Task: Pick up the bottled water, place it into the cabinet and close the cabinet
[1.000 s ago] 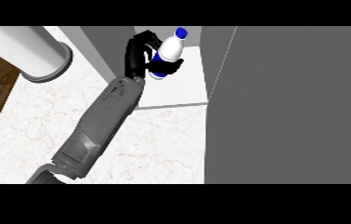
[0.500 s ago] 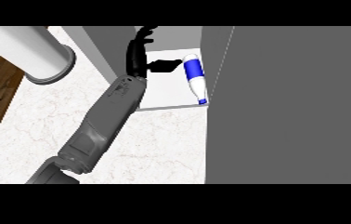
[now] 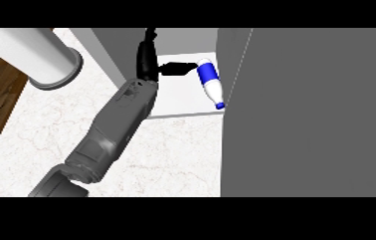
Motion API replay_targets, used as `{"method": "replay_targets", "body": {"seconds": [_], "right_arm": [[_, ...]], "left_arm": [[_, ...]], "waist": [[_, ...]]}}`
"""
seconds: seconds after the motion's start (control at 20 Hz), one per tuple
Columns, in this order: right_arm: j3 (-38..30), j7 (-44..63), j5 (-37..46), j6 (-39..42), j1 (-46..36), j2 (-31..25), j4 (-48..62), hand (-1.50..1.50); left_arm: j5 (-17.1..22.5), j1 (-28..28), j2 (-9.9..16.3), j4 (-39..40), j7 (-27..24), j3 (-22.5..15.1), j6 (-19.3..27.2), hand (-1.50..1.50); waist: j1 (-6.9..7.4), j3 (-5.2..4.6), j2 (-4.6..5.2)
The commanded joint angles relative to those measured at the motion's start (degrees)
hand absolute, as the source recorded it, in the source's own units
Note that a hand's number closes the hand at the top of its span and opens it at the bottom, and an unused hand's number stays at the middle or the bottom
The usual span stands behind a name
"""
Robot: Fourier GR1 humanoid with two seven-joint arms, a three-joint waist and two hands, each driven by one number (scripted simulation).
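The bottled water (image 3: 209,80), white with a blue label and a blue cap, lies on its side on the cabinet's white floor (image 3: 176,103). Its cap points toward me and it rests against the grey door. My left hand (image 3: 149,60) is inside the cabinet just left of the bottle, open, with the fingers straight and pointing away. The thumb (image 3: 176,68) sticks out to the right, and its tip is at the bottle's far end. Nothing is held. My right hand does not show.
The cabinet's open grey door (image 3: 308,114) fills the right side of the view. A grey cabinet wall (image 3: 109,50) stands left of my hand. A large white cylinder (image 3: 40,57) sits at the upper left on the marble counter (image 3: 172,154).
One second ago my left hand held the bottle upright inside the cabinet. The hand has since opened, and the bottle has tipped over and now lies on the cabinet floor.
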Motion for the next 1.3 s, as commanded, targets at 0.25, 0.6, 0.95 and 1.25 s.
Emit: {"method": "replay_targets", "body": {"seconds": [0.25, 0.6, 0.95, 1.25], "right_arm": [[-0.4, 0.6, -1.2, -0.2, 2.8, -0.9, -4.2, -1.50], [2.4, -1.8, 4.2, -3.3, 1.4, 2.5, -0.3, -1.50], [-0.2, 0.4, 0.0, -2.3, 5.4, -0.3, -5.5, -1.50], [0.7, -1.5, 3.2, -3.9, 4.5, 1.1, -3.0, -1.50]], "left_arm": [[5.2, 1.6, 4.5, -0.5, -11.9, 6.7, -13.8, -1.50], [6.7, 2.5, 3.6, -2.8, -16.1, 8.2, -21.6, -1.50], [8.6, 10.9, 1.4, -11.1, -16.8, 4.5, -24.4, -1.50], [10.7, 17.8, 0.3, -23.9, -11.3, -1.1, -25.7, -1.50]], "waist": [[0.70, -1.08, 1.74], [2.45, -1.00, 1.08], [4.70, -1.00, -0.03], [5.96, -0.93, -0.45]]}}
